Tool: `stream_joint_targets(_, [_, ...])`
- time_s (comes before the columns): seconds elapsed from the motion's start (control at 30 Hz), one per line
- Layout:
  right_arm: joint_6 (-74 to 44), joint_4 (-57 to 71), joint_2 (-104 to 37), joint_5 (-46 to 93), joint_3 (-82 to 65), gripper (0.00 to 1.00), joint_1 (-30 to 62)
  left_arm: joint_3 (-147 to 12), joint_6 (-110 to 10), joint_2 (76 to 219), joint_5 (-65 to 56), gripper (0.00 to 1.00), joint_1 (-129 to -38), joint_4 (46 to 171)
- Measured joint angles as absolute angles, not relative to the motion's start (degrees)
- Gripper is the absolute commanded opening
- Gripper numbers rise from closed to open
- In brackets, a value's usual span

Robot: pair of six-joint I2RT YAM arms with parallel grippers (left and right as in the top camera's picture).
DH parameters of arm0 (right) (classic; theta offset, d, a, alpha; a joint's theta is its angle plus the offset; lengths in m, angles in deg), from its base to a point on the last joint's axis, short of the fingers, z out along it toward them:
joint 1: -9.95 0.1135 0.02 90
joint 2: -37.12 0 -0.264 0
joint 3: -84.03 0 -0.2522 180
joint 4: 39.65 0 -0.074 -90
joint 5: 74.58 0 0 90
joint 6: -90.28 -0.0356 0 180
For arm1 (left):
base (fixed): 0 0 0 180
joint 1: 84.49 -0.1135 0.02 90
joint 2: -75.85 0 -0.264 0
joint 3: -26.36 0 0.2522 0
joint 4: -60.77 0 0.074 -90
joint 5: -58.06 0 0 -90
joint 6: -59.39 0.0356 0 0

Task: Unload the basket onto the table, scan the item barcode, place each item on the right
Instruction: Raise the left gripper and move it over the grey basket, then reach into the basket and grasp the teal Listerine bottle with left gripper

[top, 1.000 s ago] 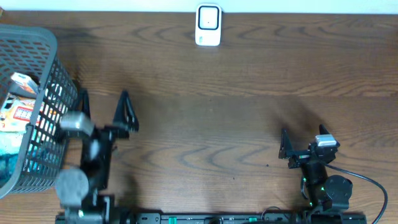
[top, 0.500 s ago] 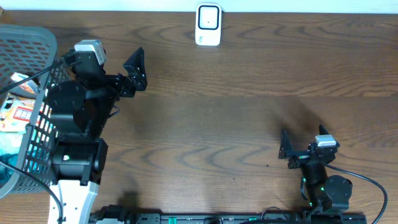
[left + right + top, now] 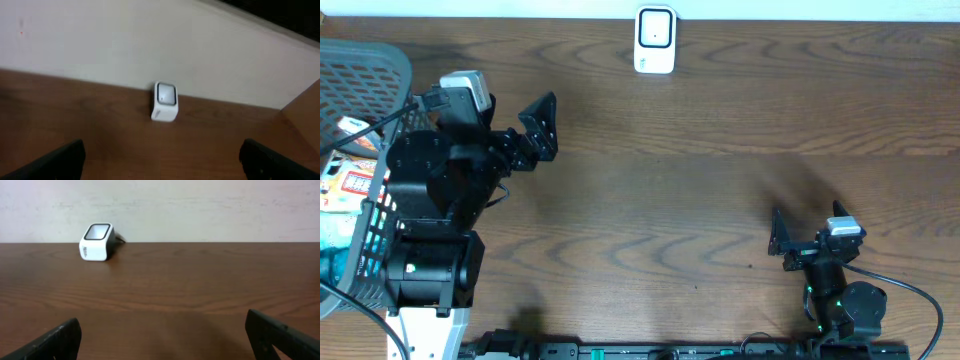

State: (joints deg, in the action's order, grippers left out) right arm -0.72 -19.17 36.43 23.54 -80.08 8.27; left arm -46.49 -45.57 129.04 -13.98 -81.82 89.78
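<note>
Two claws stand spread and empty: the left gripper (image 3: 161,152) hangs raised beside the grey mesh basket (image 3: 380,75), and the right gripper (image 3: 164,332) sits low at the near right of the wooden table (image 3: 720,180). The goods to scan, among them a red-and-white packet (image 3: 355,180), lie in the basket at the far left. The white barcode scanner (image 3: 655,40) stands at the table's far edge, well apart from them. We judge the step in hand to be reaching for an item. We would swing the left gripper over the basket rim, come down with jaws wide, and take a packet by its edges, so the printed code stays uncovered and can be turned to the scanner's window. Against a second ago, the left arm has kept its height and carried its gripper farther back along the basket; over the last half second it has barely shifted. The right arm has not moved.
</note>
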Motion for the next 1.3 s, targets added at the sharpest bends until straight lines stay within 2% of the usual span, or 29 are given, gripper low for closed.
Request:
stream_joint_targets(0.3, [-0.7,-19.2,36.4,23.5,-80.1,0.99,8.3,-46.5,-45.7,132.7,-13.9,0.98,-81.8,97.7])
stream_joint_targets(0.57, [-0.7,-19.2,36.4,23.5,-80.1,0.99,8.3,-47.2,-45.4,136.4,-14.3,0.98,-81.8,96.9])
stream_joint_targets(0.8, [-0.7,-19.2,36.4,23.5,-80.1,0.99,8.3,-59.4,-44.1,136.6,-18.4,0.98,-83.7,105.1])
stream_joint_targets(0.93, [-0.7,-19.2,36.4,23.5,-80.1,0.99,8.3,-66.0,-44.1,136.6,-20.3,0.98,-90.2,111.0])
stream_joint_targets(1.1, [-0.7,-19.2,36.4,23.5,-80.1,0.99,8.3,-68.5,-44.3,139.0,-21.1,0.98,-102.7,118.0])
stream_joint_targets(1.3, [-0.7,-19.2,36.4,23.5,-80.1,0.99,8.3,-68.5,-45.5,144.5,-21.3,0.98,-114.5,119.2])
